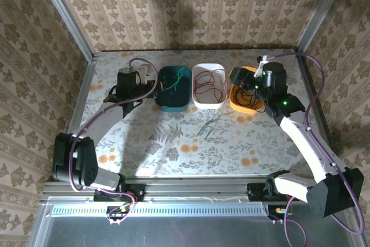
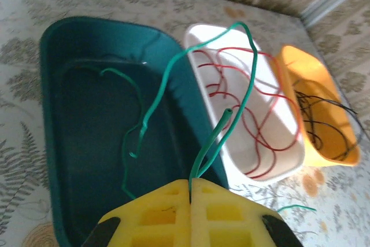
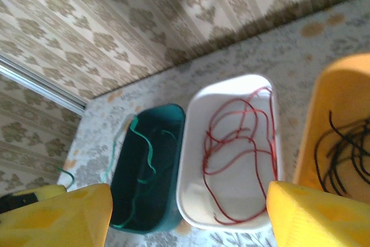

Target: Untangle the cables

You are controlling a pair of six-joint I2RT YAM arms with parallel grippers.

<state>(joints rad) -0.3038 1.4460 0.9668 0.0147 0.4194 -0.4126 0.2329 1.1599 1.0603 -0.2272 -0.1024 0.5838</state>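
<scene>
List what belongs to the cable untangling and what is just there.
Job: green cable, pinched in the left gripper; red cables; black cables; loose green cable on the table; teal tray, white tray, orange tray.
Just there: purple arm cable; wallpapered walls.

Robot test cell dressed up as a home room. Evidence:
- The walls [image 1: 191,10] are flat wallpapered panels held in bare aluminium posts [image 1: 62,13], so it's a booth, not a real room.
- The table [image 1: 173,143] has a floral cover, but its near edge is a metal rail [image 1: 191,188] with two robot arms bolted on, the left arm [image 1: 107,117] and the right arm [image 1: 306,143]. Thick purple wiring [image 1: 315,65] runs loose along them.
- A teal tray [image 1: 172,108], white tray [image 1: 209,105] and orange tray [image 1: 237,102] stand in a row, each holding thin cables [image 1: 208,85] of one colour. That's a staged bench job, not household clutter.
</scene>
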